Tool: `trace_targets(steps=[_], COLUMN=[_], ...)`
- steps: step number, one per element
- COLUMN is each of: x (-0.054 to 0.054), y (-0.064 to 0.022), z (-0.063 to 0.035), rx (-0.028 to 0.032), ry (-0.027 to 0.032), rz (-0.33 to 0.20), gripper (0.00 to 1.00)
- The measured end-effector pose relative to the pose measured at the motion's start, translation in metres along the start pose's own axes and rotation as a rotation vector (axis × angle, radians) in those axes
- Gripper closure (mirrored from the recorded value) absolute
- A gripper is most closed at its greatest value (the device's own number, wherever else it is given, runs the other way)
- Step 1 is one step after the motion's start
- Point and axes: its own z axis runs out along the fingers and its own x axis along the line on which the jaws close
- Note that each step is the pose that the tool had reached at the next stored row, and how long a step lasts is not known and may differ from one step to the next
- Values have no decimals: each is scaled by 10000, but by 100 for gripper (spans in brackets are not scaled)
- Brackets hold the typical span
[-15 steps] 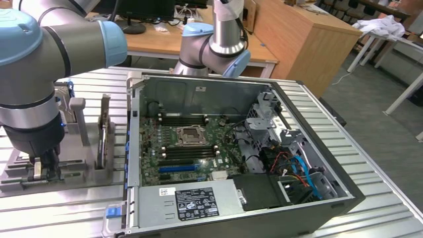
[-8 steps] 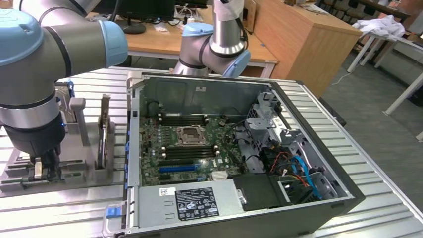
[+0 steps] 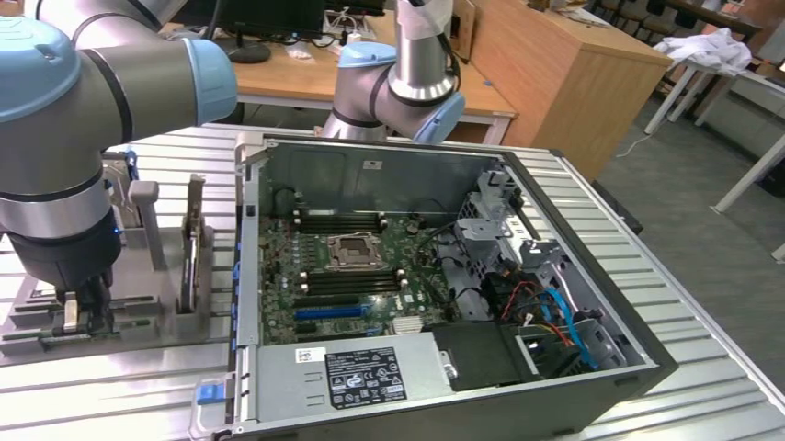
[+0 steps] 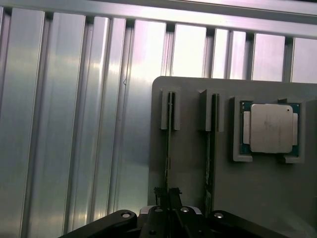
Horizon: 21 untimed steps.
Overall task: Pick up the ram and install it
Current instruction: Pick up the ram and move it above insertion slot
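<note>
A robot arm's hand (image 3: 80, 322) reaches down onto a grey holder (image 3: 138, 310) on a ribbed metal tabletop (image 3: 123, 404), its fingers drawn in narrow and pinched on the thin edge of the ram (image 4: 169, 144). The wrist view shows the ram standing on edge in the holder's outermost slot, the one nearest the holder's side edge. The hand (image 4: 168, 194) grips it around the middle of its length, and the stick's far end sits between two small grey posts. A second stick (image 4: 211, 144) stands in the next slot of the holder (image 4: 190, 148), parallel to the ram and just beside it. Further across the holder, a square processor chip (image 4: 270, 128) with a silver lid lies flat in its own pocket. In the exterior view a taller card (image 3: 191, 248) stands upright in the holder, on the side towards the open computer case (image 3: 638, 367). The case lies beside the holder, at the exterior view's right of it, with its green motherboard (image 3: 356, 266) exposed.
</note>
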Motion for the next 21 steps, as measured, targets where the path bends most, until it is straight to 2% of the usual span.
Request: trace_targets(steps=[12, 16, 21], x=[-1, -1, -2], y=[0, 2, 5], z=[-2, -44, -150], rx=[8, 6, 6], ry=[-12, -11, -13], rz=[264, 303, 358], gripper=[88, 88, 88])
